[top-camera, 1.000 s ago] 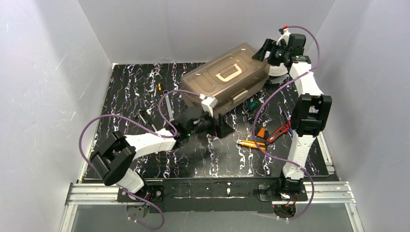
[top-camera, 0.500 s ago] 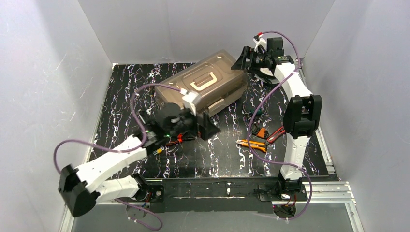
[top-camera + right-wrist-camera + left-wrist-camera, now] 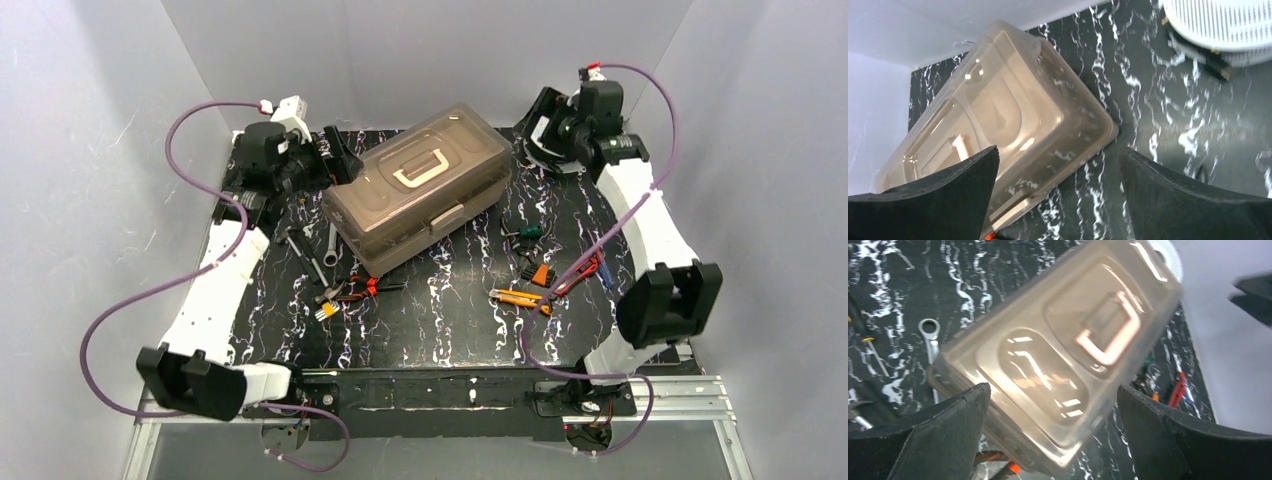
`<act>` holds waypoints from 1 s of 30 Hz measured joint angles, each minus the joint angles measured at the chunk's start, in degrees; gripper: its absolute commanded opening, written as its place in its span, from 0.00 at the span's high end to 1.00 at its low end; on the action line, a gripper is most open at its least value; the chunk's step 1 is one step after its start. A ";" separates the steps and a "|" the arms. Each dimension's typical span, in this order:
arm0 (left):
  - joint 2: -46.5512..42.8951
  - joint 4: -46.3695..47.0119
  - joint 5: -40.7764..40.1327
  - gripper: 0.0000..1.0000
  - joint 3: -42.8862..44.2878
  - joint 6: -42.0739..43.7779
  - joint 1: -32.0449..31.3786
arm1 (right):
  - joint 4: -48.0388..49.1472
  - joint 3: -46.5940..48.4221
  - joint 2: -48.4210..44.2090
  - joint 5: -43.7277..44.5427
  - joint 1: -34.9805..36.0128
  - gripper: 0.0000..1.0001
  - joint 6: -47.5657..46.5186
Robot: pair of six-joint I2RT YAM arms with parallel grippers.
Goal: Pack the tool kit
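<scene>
- Both arms reach to the far side of the bench [image 3: 450,325]. The left fingers [image 3: 948,432] are spread wide and empty by the toolbox [image 3: 420,195], at its far-left corner. The right fingers [image 3: 938,192] are spread and empty off its far-right end.
- The right wrist view shows only part of the ribbed white spool [image 3: 1220,25]. The left wrist view shows a wrench [image 3: 929,332].
- The toolbox sits closed at mid-bench, its long axis running from near-left to far-right.

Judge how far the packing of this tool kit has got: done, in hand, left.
Done: nothing visibly packed; the toolbox sits shut. In hand: the left hand and right hand hover open at its two ends, holding nothing. Left: open the box, load the loose wrench, yellow knife, red-handled pliers and green screwdriver, then close it.
</scene>
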 measured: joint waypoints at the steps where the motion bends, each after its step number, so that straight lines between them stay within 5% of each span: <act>1: 1.92 -0.11 -0.33 0.02 1.11 0.57 1.20 | 1.20 -3.34 -2.60 2.29 0.74 0.05 1.97; 7: 15.65 -1.49 1.14 0.02 8.52 3.74 5.79 | 4.17 -17.07 -10.29 16.02 12.02 0.05 12.57; 14: 27.85 -2.47 9.20 0.03 12.50 3.91 11.13 | 6.91 -20.31 -9.90 14.99 17.92 0.04 17.90; 21: 25.81 4.87 20.37 0.05 5.05 -1.16 11.15 | 9.01 -20.98 -5.68 9.64 17.38 0.04 19.67; 30: 15.21 7.39 22.58 0.06 -6.43 -3.93 2.43 | 10.21 -20.96 -4.76 1.90 12.15 0.04 18.97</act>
